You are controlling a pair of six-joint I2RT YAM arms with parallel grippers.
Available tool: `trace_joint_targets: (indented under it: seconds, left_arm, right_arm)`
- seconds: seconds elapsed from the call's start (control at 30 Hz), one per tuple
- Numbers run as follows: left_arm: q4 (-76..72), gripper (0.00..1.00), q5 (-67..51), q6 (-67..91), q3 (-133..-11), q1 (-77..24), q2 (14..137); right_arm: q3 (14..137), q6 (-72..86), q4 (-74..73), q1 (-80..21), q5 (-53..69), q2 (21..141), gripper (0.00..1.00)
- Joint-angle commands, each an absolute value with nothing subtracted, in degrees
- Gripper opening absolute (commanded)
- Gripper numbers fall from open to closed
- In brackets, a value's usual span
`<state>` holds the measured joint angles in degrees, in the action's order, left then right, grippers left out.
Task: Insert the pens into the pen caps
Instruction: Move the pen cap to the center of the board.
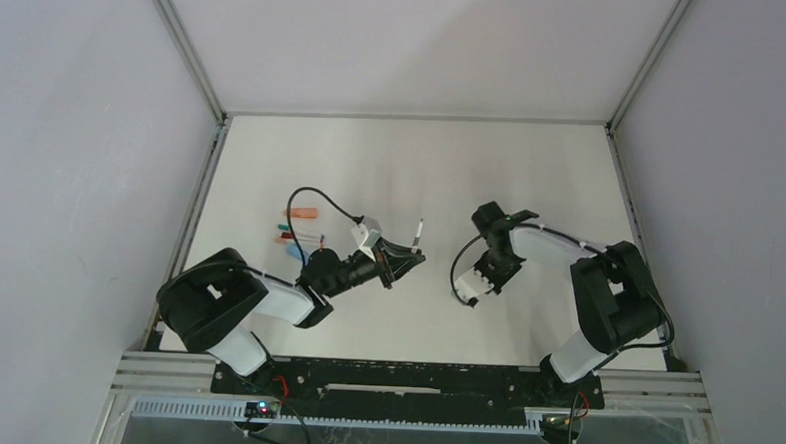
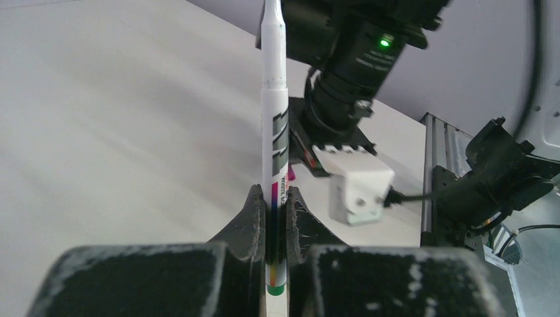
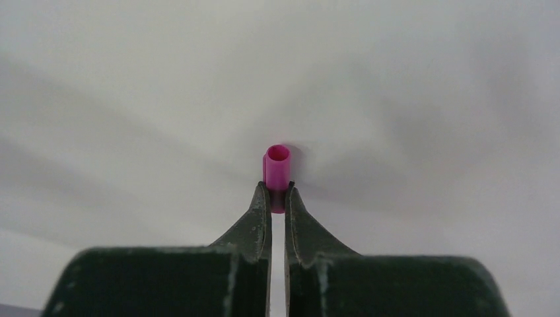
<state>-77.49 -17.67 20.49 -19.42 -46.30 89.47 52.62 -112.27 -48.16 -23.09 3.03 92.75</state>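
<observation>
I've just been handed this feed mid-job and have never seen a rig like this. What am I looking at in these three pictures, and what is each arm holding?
You are looking at two robot arms bolted at the near edge of a white table. The wide picture comes from a fixed camera above and behind them, so the left arm is on the left and the right arm is on the right. The other two pictures each come from a small camera on a wrist, looking out along that arm's own fingers. The left pincer is shut on a white pen, whose tip points up. The right pincer is shut on a magenta cap, whose open end points away from the pincer. A few spare pens and caps lie on the table near the left arm.
</observation>
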Motion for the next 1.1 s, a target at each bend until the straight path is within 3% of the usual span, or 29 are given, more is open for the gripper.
trace_joint_targets:
  seconds: [0.0,0.4,0.53,0.67,0.93,1.03,1.07]
  left_arm:
    - [-80.58,0.01,-13.22,18.92,-16.04,-45.44,85.76]
    - [-81.34,0.01,-3.40,17.67,-10.60,-44.69,81.21]
    - [-81.30,0.01,-3.84,17.83,-10.90,-44.62,81.72]
    - [-81.37,0.02,-3.72,17.79,-10.45,-44.41,81.28]
    - [-81.48,0.02,-3.51,17.84,-9.88,-44.32,80.37]
    - [-81.61,0.02,-2.72,17.83,-9.30,-44.30,79.78]
    - [-81.69,0.02,-2.46,17.84,-9.14,-44.34,79.60]
  right_arm:
    - [50.21,-110.13,-47.26,-30.40,2.98,91.22,0.09]
    - [48.27,-123.84,-28.50,-35.86,-13.87,95.16,0.14]
    - [49.25,-122.17,-26.33,-37.26,-13.82,95.93,0.33]
    - [49.27,-118.36,-26.26,-36.15,-12.73,92.76,0.43]
    - [49.22,-96.87,-29.01,-35.08,-8.64,78.29,0.55]
    - [51.10,-75.97,-27.67,-35.35,-8.04,74.39,0.65]
    - [53.11,-66.15,-28.21,-34.88,-6.32,73.72,0.74]
